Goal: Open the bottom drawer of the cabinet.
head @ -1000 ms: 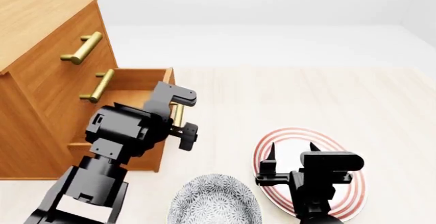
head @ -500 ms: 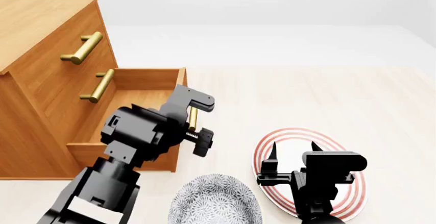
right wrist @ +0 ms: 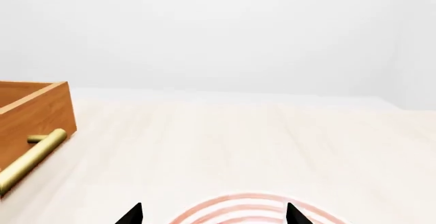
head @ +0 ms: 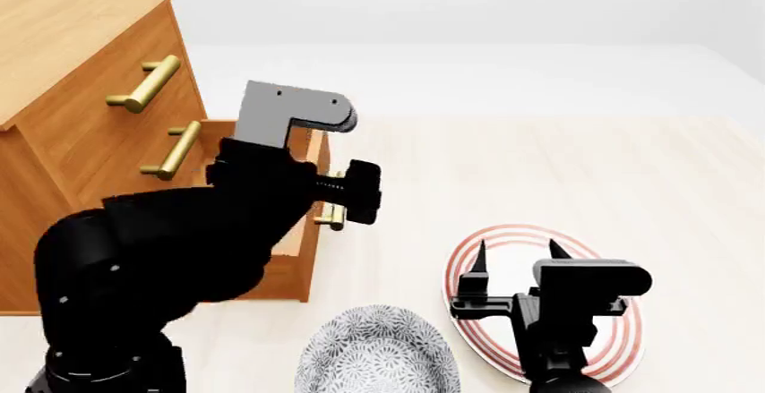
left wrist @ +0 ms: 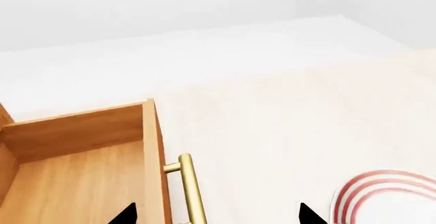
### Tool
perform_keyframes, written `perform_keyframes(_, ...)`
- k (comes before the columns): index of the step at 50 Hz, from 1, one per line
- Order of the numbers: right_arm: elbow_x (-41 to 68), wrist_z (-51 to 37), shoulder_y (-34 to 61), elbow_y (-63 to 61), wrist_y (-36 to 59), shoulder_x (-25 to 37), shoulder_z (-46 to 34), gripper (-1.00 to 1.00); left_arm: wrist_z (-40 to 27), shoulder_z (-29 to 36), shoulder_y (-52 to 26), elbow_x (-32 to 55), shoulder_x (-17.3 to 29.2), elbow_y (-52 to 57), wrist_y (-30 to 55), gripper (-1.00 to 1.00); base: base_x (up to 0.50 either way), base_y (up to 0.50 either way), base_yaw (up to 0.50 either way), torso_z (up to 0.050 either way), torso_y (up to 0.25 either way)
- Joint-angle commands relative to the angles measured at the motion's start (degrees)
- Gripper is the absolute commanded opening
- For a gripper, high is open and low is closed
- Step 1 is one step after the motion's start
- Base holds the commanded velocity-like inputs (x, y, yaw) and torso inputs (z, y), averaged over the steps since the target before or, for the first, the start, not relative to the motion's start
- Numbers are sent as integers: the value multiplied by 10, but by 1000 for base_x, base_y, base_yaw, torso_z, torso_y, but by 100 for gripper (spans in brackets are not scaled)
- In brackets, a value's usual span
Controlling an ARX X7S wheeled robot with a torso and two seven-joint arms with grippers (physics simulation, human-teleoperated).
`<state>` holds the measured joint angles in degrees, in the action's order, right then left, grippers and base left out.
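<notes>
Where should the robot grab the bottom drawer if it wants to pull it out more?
Probably by the brass bar handle on the bottom drawer front. It stands off the wood on short posts, so fingers can close around it. Come from the open floor side, straight at the front, jaws across the bar's thin width. The left gripper already hangs open over it.

1 cabinet (head: 60, 44), seemingly 3 drawers, 1 plate (head: 622, 321), 1 bowl (head: 376, 353).
</notes>
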<state>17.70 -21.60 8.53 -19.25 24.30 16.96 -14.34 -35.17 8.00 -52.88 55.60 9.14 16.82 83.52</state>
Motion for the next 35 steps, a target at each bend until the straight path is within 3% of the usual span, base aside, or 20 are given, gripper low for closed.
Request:
perform_keyframes(1, -2, -25, 15, -84, 27, 13, 10, 100, -72, -33, 193, 59, 95, 319, -114, 100, 0, 0, 0, 0, 0)
perform_keyframes(4, -57, -45, 34, -156, 33, 33, -15, 100, -42, 76, 250, -150, 143, 357, -263, 100, 0, 0, 0, 0, 0)
perform_keyframes(5, -56, -46, 45, -180, 44, 35, -15, 100, -43, 85, 257, -172, 144, 366, -283, 100, 0, 0, 0, 0, 0)
perform_keyframes(10, -56, -46, 110, -263, 97, 45, -17, 100, -14, 62, 245, -151, 138, 394, -338, 100, 0, 0, 0, 0, 0)
perform_keyframes(13, -77, -47, 131, -294, 105, 54, -37, 100, -14, 83, 238, -187, 144, 400, -356, 100, 0, 0, 0, 0, 0)
perform_keyframes(17, -101, -55, 169, -368, 151, 55, -65, 100, -64, 100, 215, -211, 160, 431, -377, 100, 0, 0, 0, 0, 0)
perform_keyframes(22, -67, -86, 224, -407, 201, 68, -81, 100, -219, 182, 116, -72, 265, 431, -455, 100, 0, 0, 0, 0, 0)
perform_keyframes(25, 78, -233, 311, -407, 184, 161, -133, 100, -274, 236, 57, -39, 305, 431, -490, 100, 0, 0, 0, 0, 0)
perform_keyframes(29, 193, -368, 422, -407, 148, 239, -226, 100, -307, 269, 11, -13, 330, 430, -513, 100, 0, 0, 0, 0, 0)
perform_keyframes(35, 231, -412, 478, -405, 132, 258, -264, 100, -302, 270, 7, -7, 338, 420, -526, 100, 0, 0, 0, 0, 0)
